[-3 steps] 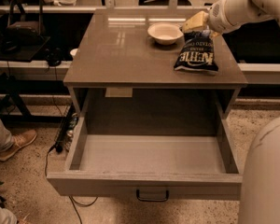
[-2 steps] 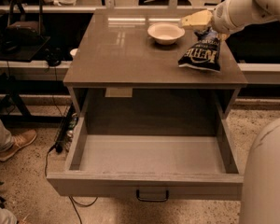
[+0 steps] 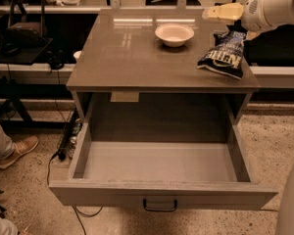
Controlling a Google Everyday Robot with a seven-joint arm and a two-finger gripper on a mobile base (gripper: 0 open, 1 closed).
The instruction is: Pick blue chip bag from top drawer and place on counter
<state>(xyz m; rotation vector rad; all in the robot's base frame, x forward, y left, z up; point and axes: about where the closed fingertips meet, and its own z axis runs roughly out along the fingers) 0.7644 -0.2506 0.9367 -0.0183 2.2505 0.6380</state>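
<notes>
Quick look from my remote station. The top drawer (image 3: 112,198) is pulled all the way out at 6 o'clock in my view, and I can see its grey floor and the little dark handle (image 3: 159,205) in the middle of the front panel.

The blue chip bag (image 3: 222,57) is out of the drawer. It's up on the counter (image 3: 127,58), at about 3 o'clock on the tabletop and right by the right-hand edge. The bottom of the bag rests on the surface and the top end tilts up toward 1 o'clock. The white lettering faces me.

The gripper (image 3: 230,14) is at roughly 1 o'clock in the frame, just above the bag's raised top end, with the white arm coming in from the right edge. The top of the bag runs right up to it, and the claw is wide open, but honestly I can't tell whether they're touching.

A white bowl (image 3: 174,34) sits at 12 o'clock on the counter, upright, well apart from the bag. Someone's tan shoe (image 3: 18,151) is on the floor at 9 o'clock, with some black cables (image 3: 63,153) beside the drawer's left wall.
</notes>
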